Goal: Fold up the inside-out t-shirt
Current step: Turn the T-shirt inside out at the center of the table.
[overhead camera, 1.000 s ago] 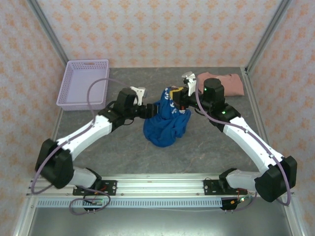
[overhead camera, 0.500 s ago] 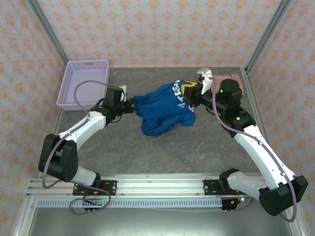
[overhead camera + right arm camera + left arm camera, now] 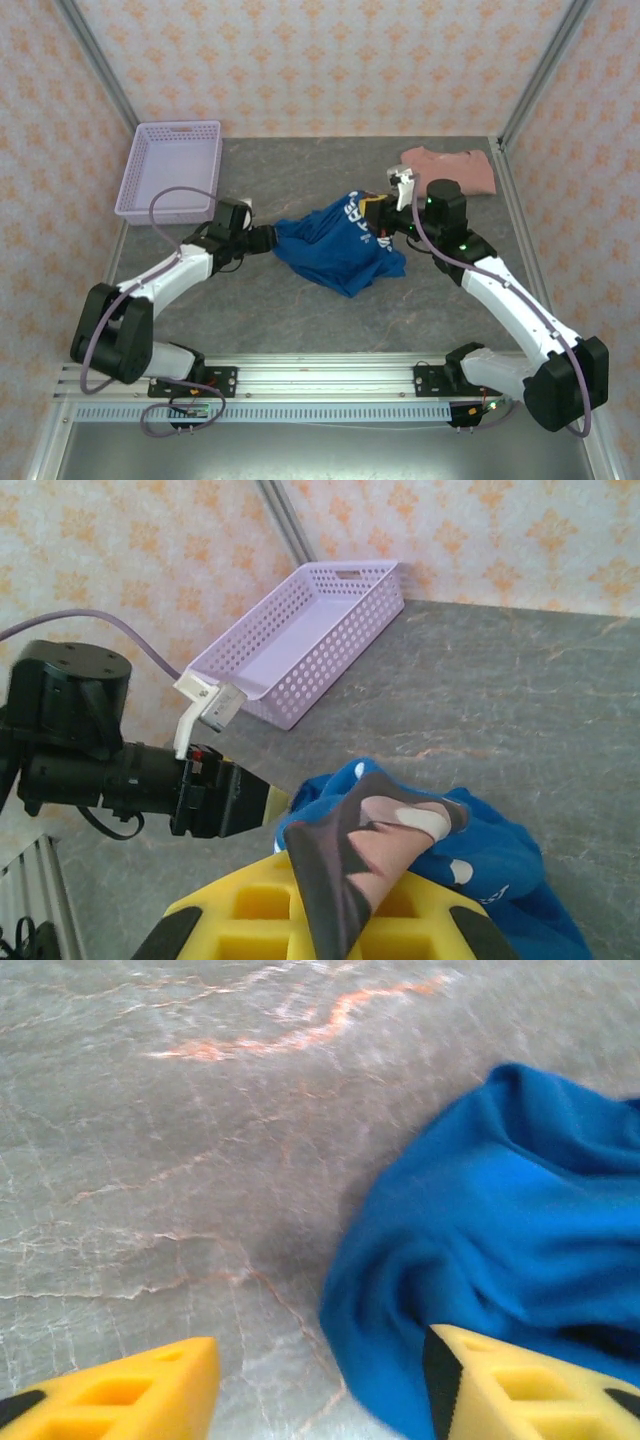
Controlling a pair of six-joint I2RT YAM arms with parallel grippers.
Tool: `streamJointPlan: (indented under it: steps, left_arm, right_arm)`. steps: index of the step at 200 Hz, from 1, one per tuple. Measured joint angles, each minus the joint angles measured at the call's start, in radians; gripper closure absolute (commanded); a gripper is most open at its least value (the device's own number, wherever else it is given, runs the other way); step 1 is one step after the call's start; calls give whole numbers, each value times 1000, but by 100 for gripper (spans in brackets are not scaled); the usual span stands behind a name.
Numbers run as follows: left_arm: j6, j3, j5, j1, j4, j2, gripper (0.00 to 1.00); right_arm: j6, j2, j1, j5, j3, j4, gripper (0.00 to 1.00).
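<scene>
The inside-out t-shirt is a crumpled royal-blue heap with white lettering in the middle of the table. My right gripper holds its far right part lifted. In the right wrist view that gripper is shut on a fold of the t-shirt showing dark, pink and white print. My left gripper sits low at the heap's left edge. In the left wrist view it is open, with the blue cloth lying against the right fingertip and bare table by the left one.
A lilac perforated basket stands at the back left, also seen as the basket in the right wrist view. A salmon-pink folded shirt lies at the back right. Patterned walls and metal frame posts close off the grey marbled table.
The left gripper shut on the shirt's left edge, drew it leftwards, then opened and let it go. The right gripper came nearer and lower, and the shirt's right part is still held up off the table.
</scene>
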State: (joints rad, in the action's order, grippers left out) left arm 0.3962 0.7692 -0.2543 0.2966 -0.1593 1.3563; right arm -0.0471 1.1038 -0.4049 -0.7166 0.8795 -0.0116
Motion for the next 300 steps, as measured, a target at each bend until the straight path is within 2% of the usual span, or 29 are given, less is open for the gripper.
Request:
streamJointPlan:
  steps: [18, 41, 59, 93, 103, 113, 138, 145, 155, 169, 201, 216, 233, 240, 249, 266, 270, 275, 290, 300]
  left_arm:
    - [-24, 12, 0, 70, 16, -55, 26]
    - [-71, 89, -2, 154, 11, -36, 25]
    - [-108, 206, -14, 191, -1, 55, 25]
    - [-146, 346, -66, 195, -56, 231, 26]
    - [-157, 365, -87, 195, -78, 272, 31]
    - [-164, 385, -108, 195, -102, 312, 42]
    - [-179, 441, -151, 195, -152, 385, 89]
    - [-180, 453, -157, 195, -160, 391, 97]
    - [-181, 468, -163, 193, -168, 389, 100]
    - [-157, 480, -190, 183, -159, 358, 100]
    - [44, 446, -313, 81, 0, 142, 100]
    - [121, 447, -340, 39, 79, 31, 100]
    - [187, 455, -366, 31, 135, -62, 100]
    - [208, 462, -378, 32, 151, -87, 100]
    - [231, 468, -397, 37, 170, -105, 100]
    - [240, 472, -425, 37, 176, -109, 100]
    - [239, 471, -431, 37, 175, -108, 100]
    - [234, 470, -444, 37, 177, -105, 100]
    - [213, 451, -478, 37, 181, -103, 100]
    - [178, 437, -501, 37, 179, -105, 100]
  right_arm:
    - [4, -18, 0, -16, -38, 23, 100]
    - [-2, -53, 0, -18, -102, 57, 100]
    - [-19, -84, -4, -16, -153, 80, 100]
    - [-58, -139, -12, 5, -224, 118, 100]
    - [-69, -149, -15, 15, -240, 127, 100]
    - [-85, -159, -20, 30, -259, 131, 100]
    - [-127, -189, -31, 86, -320, 151, 100]
    - [-137, -197, -33, 111, -333, 163, 100]
    - [-146, -209, -35, 162, -346, 190, 100]
    - [-151, -230, -39, 233, -349, 220, 99]
    - [-121, -342, -58, 391, -351, 214, 95]
    - [-93, -384, -68, 435, -351, 185, 90]
    - [-62, -389, -80, 468, -352, 153, 82]
    - [-55, -377, -87, 482, -352, 148, 77]
    - [-37, -351, -97, 502, -352, 148, 64]
    - [-15, -298, -113, 523, -348, 168, 50]
    - [-8, -286, -118, 522, -346, 175, 40]
    - [-3, -277, -124, 514, -344, 180, 35]
    - [25, -273, -137, 465, -343, 168, 28]
    - [27, -273, -143, 415, -338, 134, 27]
